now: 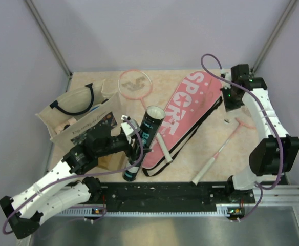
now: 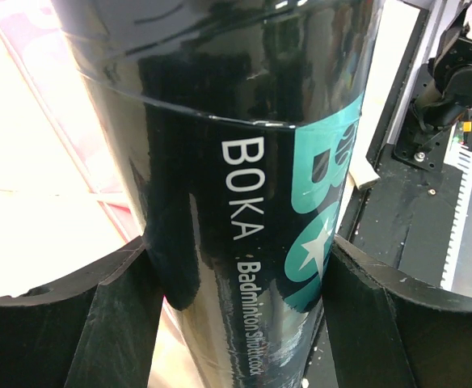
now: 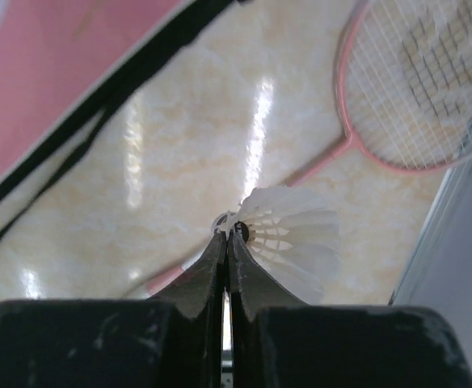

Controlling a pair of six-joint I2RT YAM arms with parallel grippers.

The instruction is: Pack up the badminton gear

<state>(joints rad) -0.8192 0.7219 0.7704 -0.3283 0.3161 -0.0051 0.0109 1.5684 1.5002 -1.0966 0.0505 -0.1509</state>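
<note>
Left gripper (image 2: pixel 236 319) clasping one tube (image 2: pixel 220 121), right gripper (image 3: pixel 228 242) closed (tips at one shuttlecock (image 3: pixel 292 234)), two rackets (image 1: pixel 135 83) (image 1: pixel 219 150), one cover (image 1: pixel 190 107)

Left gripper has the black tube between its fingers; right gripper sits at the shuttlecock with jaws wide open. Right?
No. The right gripper is shut, its tips together at the shuttlecock; the right wrist view shows it. The left gripper does hold the black tube.
</note>
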